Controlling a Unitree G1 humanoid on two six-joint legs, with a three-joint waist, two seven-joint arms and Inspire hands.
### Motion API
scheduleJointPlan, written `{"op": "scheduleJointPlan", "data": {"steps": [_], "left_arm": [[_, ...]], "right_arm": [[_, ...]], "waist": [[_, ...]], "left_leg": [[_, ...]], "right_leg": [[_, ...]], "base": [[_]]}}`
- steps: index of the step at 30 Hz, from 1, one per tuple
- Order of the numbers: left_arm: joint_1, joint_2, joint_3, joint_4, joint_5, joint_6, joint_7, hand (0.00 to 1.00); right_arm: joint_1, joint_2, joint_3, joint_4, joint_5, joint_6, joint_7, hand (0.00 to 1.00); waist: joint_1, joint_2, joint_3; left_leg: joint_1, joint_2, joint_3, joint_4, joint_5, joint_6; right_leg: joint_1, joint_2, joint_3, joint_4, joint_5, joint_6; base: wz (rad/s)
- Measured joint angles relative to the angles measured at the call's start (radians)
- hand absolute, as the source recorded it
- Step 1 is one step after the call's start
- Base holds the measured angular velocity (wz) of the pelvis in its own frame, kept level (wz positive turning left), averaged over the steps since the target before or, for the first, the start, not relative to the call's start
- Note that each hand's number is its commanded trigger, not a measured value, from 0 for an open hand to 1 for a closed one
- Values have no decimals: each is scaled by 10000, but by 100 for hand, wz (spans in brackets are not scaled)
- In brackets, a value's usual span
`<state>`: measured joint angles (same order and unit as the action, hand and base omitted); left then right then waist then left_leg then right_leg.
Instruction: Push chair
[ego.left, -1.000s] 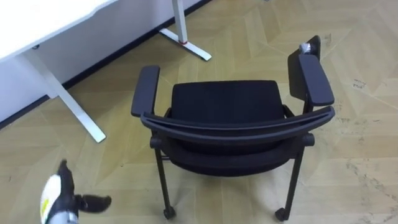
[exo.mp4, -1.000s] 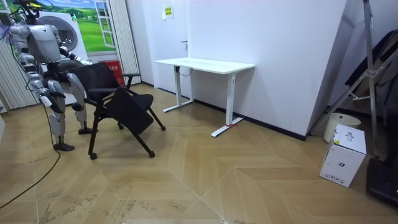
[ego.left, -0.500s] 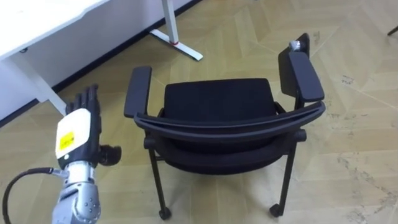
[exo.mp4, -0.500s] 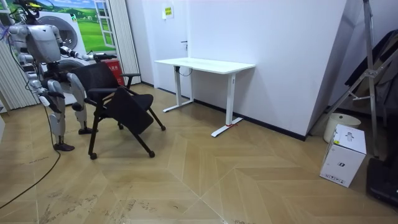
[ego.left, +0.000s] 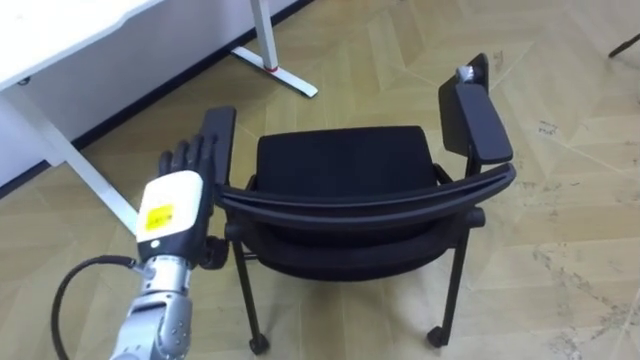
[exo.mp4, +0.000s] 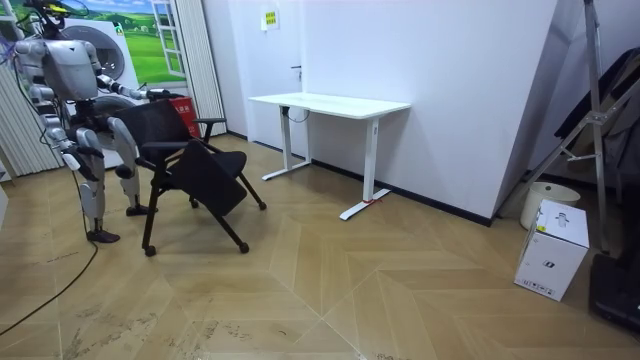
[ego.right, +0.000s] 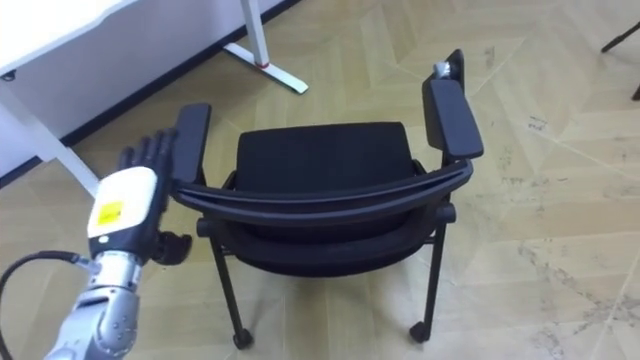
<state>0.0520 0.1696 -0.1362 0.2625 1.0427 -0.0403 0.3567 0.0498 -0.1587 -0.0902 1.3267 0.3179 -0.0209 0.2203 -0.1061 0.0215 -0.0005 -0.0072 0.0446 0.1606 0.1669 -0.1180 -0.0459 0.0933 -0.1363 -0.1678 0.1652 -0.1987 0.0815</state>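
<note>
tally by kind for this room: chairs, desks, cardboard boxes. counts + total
black chair: 1
white desk: 1
white box: 1
Total: 3

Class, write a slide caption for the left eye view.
Open left hand near the chair's left armrest, white desk beyond.

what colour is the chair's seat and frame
Black all over: the chair has a black seat, armrests and legs. It shows best in the left eye view.
</note>
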Motion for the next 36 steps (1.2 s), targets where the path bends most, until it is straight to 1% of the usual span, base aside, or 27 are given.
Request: {"op": "scheduleJointPlan", "data": {"steps": [2,5,8,15,19,21,23,25,29,32,36], "left_arm": [[-5,3,-135,-280,423,57,-162,0],[-8,56,-328,-891,517,188,-268,0],[-10,64,-412,-1283,508,198,-392,0],[-9,78,-753,-1283,515,268,-956,0],[-9,186,-944,-1288,515,270,-1192,0],[-9,289,-1047,-1318,515,270,-1316,0],[-4,480,-1137,-1438,531,269,-1391,0],[-4,553,-1137,-1551,621,278,-1496,0],[-4,606,-1280,-1584,610,425,-1710,0],[-6,666,-1517,-1584,615,474,-1757,0],[-6,733,-1616,-1585,609,481,-1805,0]], "right_arm": [[-14,-4,69,-64,7,-10,-78,0],[-3,-21,229,-82,44,-14,-237,0],[-1,-60,377,-131,54,-14,-273,0],[-18,-48,491,-164,279,-15,-279,0],[-25,-58,490,-162,304,-23,-265,0],[-32,-58,491,-160,304,-24,-265,0],[-41,-58,487,-140,310,-24,-264,0],[-37,-58,485,-140,310,-24,-255,0],[-32,-57,489,-137,394,-20,-226,0],[-23,-58,491,-125,476,-12,-216,0],[-38,-60,488,-112,468,-7,-206,0]], "waist": [[2,26,-16],[-9,45,-23],[0,81,-39],[-8,63,-8],[-4,86,-2],[-6,93,2],[-5,99,7],[-8,105,3],[-24,114,3],[-36,135,16],[-101,179,9]], "left_leg": [[-21,1,3,11,0,0],[-27,1,5,12,0,1],[-26,1,15,8,0,1],[-29,1,19,4,0,1],[-27,1,19,1,0,1],[-27,0,19,1,0,1],[-33,0,18,-2,0,1],[-50,-1,17,-2,0,0],[-51,-1,18,-6,0,0],[-50,-1,18,-10,-1,-1],[-48,-1,18,-8,-2,-2]], "right_leg": [[-31,-2,8,23,0,0],[-38,-6,15,21,0,0],[-42,-8,21,19,-1,1],[-42,-7,27,14,-1,1],[-42,-7,33,4,-2,2],[-42,-7,37,-7,-2,3],[-42,-7,48,-51,-1,2],[-40,-5,47,-93,1,5],[-40,-4,54,-115,1,5],[-42,-3,66,-123,2,5],[-44,-3,64,-116,4,1]], "base": [[0],[0],[0],[0],[0],[0],[0],[0],[0],[0],[0]]}}
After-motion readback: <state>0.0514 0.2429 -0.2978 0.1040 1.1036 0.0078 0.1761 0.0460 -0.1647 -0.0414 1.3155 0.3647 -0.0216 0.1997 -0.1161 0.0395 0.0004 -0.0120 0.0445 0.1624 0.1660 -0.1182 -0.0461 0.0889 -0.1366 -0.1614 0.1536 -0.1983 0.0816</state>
